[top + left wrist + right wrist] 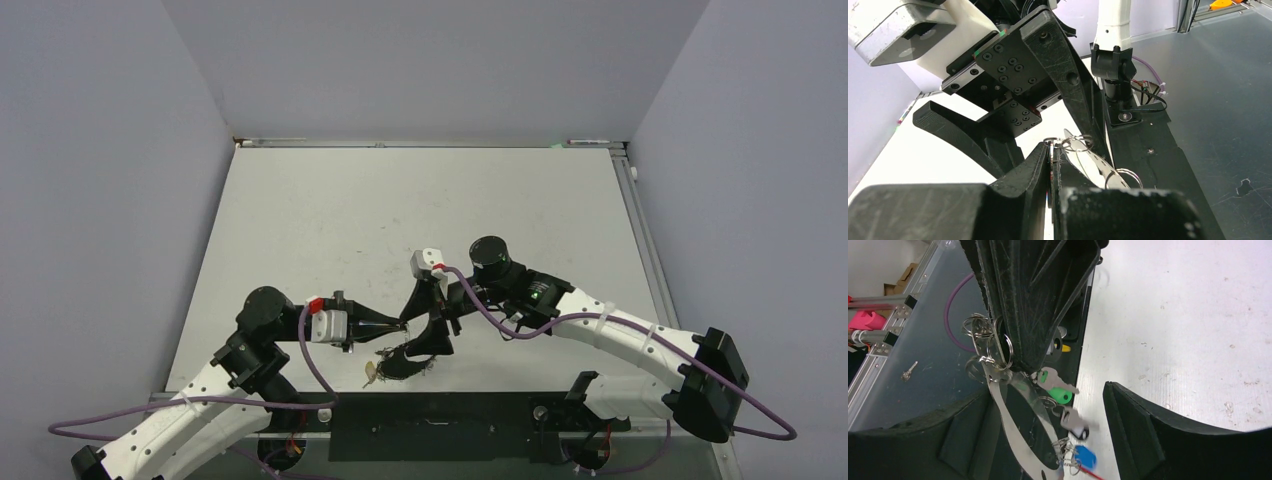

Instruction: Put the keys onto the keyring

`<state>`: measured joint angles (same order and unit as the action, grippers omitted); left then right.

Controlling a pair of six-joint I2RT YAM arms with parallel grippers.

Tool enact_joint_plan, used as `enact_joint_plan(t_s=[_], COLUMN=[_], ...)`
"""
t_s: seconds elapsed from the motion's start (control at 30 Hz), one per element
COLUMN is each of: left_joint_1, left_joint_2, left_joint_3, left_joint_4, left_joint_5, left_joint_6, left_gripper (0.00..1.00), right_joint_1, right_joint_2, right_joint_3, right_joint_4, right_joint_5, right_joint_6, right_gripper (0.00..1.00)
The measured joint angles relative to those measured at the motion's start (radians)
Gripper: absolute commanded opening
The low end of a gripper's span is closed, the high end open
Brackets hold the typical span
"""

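The keyring [1015, 437], a flat grey metal hoop, hangs on edge with several keys on small rings: a green-tagged key [1061, 393], a black-and-white one [1077, 428] and a blue one [1086, 456]. My left gripper [1052, 148] is shut on the hoop's top edge; its fingers [1035, 310] reach down from above in the right wrist view. The hoop [1096, 163] trails off to the right in the left wrist view. My right gripper [1045, 395] is open, its jaws wide on either side of the hoop and keys. From above, both grippers [403, 325] [428, 348] meet over the key bunch [385, 365].
The bunch hangs near the table's front edge [300, 395], beside the black base plate [430, 430]. A yellow-tagged key [371, 373] shows at the bunch's left. A loose small key [908, 370] lies on the grey floor off the table.
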<state>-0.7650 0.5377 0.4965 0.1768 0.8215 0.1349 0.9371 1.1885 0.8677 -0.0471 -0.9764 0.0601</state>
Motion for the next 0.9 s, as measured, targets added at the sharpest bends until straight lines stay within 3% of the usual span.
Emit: enact_joint_plan(t_s=[0.1, 0.4, 0.53, 0.67, 0.77, 0.9], left_joint_1=[0.000, 0.001, 0.001, 0.001, 0.001, 0.001], left_joint_2=[0.000, 0.000, -0.002, -0.028, -0.061, -0.101], left_joint_3=[0.000, 0.000, 0.000, 0.002, 0.023, 0.076], left_joint_4=[0.007, 0.006, 0.002, -0.027, -0.076, -0.174], left_joint_5=[-0.001, -0.014, -0.034, -0.053, -0.074, -0.103], left_joint_6=[0.000, 0.001, 0.006, 0.036, 0.077, 0.139], left_gripper=[0.00, 0.00, 0.03, 0.35, 0.56, 0.64], right_joint_1=[0.002, 0.027, 0.041, 0.048, 0.055, 0.089], right_joint_2=[0.000, 0.000, -0.002, -0.018, -0.027, -0.021], right_joint_3=[0.003, 0.003, 0.003, 0.004, 0.041, 0.155], right_joint_4=[0.008, 0.019, 0.026, -0.002, -0.123, -0.331], right_joint_5=[0.000, -0.001, 0.001, 0.058, 0.144, 0.304], right_joint_6=[-0.006, -0.009, -0.002, -0.007, -0.035, -0.088], right_gripper=[0.69, 0.07, 0.05, 0.05, 0.05, 0.05])
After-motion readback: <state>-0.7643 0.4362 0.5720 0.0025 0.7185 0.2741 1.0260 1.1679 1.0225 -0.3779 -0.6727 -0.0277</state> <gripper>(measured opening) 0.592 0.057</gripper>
